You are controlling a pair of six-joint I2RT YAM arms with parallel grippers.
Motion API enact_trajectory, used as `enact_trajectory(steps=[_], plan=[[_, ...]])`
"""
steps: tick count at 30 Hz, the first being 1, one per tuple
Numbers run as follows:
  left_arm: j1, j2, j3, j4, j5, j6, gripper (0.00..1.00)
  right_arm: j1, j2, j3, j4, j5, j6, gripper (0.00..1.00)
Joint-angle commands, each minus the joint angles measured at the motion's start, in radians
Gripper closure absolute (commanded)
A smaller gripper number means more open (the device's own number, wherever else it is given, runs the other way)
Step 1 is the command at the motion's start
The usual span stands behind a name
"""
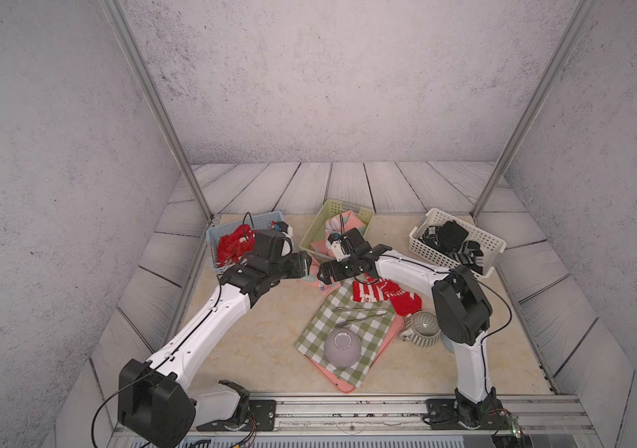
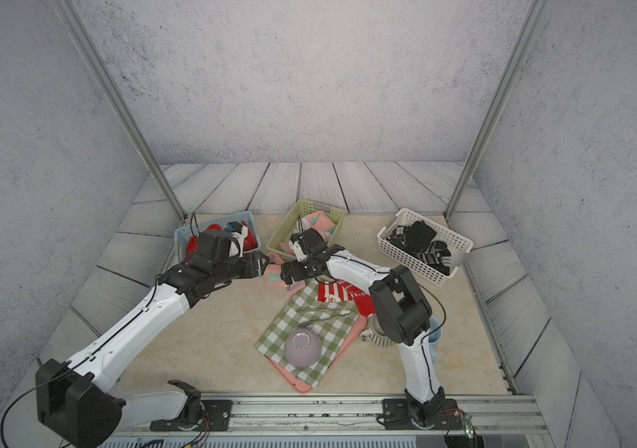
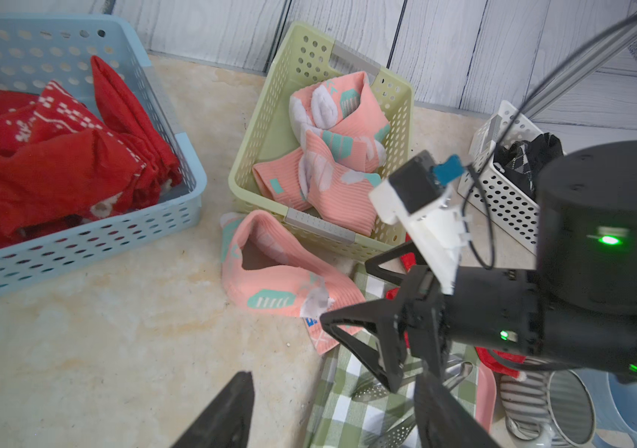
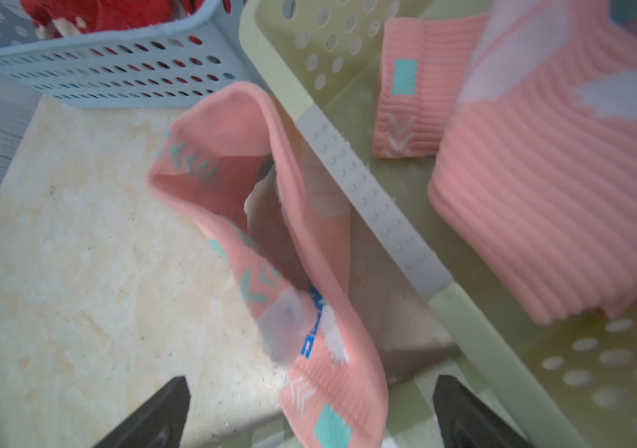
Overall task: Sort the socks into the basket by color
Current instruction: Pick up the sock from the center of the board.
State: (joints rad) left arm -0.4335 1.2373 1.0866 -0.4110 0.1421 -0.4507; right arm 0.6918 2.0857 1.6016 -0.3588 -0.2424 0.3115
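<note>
A salmon-pink sock (image 1: 310,278) (image 2: 276,277) (image 3: 270,271) (image 4: 309,271) lies on the table against the front of the green basket (image 1: 316,221) (image 3: 247,163), which holds more pink socks (image 3: 340,155). My right gripper (image 1: 322,273) (image 2: 283,273) (image 4: 311,403) is open, with the sock's end between its jaws. My left gripper (image 1: 306,260) (image 2: 263,267) (image 3: 332,407) faces it, open and empty. Red socks (image 1: 231,244) fill the blue basket (image 1: 212,236). Black socks (image 1: 448,236) lie in the white basket (image 1: 464,248). Two red socks (image 1: 379,293) lie on the table under my right arm.
A green-and-white checked cloth (image 1: 348,329) lies over a pink tray (image 1: 348,384), with an upturned grey bowl (image 1: 342,347) and metal utensils (image 1: 363,312) on it. A striped mug (image 1: 423,329) and a blue cup (image 2: 435,335) stand beside my right arm.
</note>
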Motion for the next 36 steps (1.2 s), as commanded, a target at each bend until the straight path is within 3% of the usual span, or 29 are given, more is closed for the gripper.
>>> enact_trajectory(steps=[1, 7, 11, 17, 22, 36], plan=[[0.013, -0.041, -0.018, -0.008, 0.014, -0.010, 0.32, 0.013, 0.053, 0.048, -0.019, 0.003, -0.027, 0.01], [0.027, -0.065, -0.037, -0.006, 0.041, -0.013, 0.32, 0.046, 0.152, 0.149, -0.037, 0.006, -0.066, 0.03], [0.033, -0.080, -0.047, -0.008, 0.045, -0.015, 0.33, 0.057, 0.161, 0.144, -0.015, 0.020, -0.063, 0.25], [0.035, -0.144, -0.069, -0.004, 0.040, -0.018, 0.34, 0.058, 0.132, 0.160, -0.038, 0.010, -0.066, 0.83], [0.035, -0.172, -0.084, -0.028, 0.039, -0.010, 0.35, 0.060, 0.086, 0.161, -0.046, -0.002, -0.058, 1.00], [0.034, -0.199, -0.066, -0.037, 0.039, -0.014, 0.36, 0.067, -0.111, 0.173, -0.085, 0.089, -0.072, 1.00]])
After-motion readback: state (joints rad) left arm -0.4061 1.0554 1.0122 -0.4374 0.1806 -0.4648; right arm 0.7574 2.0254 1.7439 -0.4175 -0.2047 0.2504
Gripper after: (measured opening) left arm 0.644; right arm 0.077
